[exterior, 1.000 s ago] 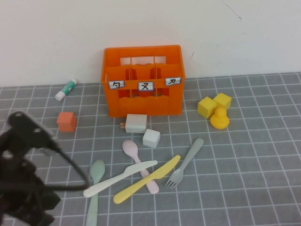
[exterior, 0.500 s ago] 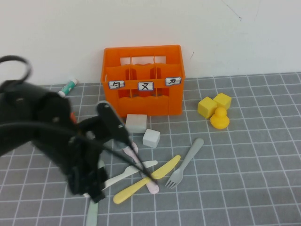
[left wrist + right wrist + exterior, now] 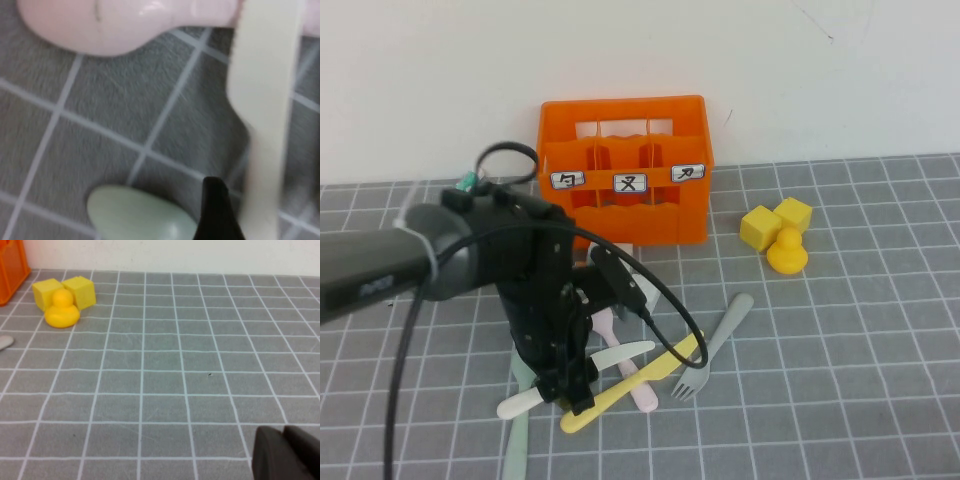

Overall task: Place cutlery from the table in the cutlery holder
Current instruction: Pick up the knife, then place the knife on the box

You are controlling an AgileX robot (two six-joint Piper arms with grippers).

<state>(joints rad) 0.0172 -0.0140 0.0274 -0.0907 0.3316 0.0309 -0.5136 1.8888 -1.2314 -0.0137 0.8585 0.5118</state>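
Note:
The orange cutlery holder (image 3: 625, 170) stands at the back of the table (image 3: 860, 400). The white knife (image 3: 620, 353), yellow knife (image 3: 655, 367), pink spoon (image 3: 642, 396), grey fork (image 3: 720, 340) and mint-green spoon (image 3: 518, 452) lie in a loose pile in front of it. My left gripper (image 3: 575, 393) is low over the pile and open. In the left wrist view one black fingertip (image 3: 217, 212) sits beside the white knife (image 3: 265, 100), between it and the mint spoon bowl (image 3: 135, 215). The pink spoon bowl (image 3: 125, 20) lies beyond. My right gripper (image 3: 287, 455) is shut and empty above bare tiles.
A yellow duck (image 3: 786, 250) and two yellow cubes (image 3: 775, 222) sit right of the holder; they also show in the right wrist view (image 3: 62, 307). A white-and-green tube (image 3: 468, 181) peeks out behind the left arm, which partly hides the white blocks and fully hides the small orange cube.
The left arm swung in from the front left over the cutlery pile and came down at the white knife. The cutlery has not visibly moved.

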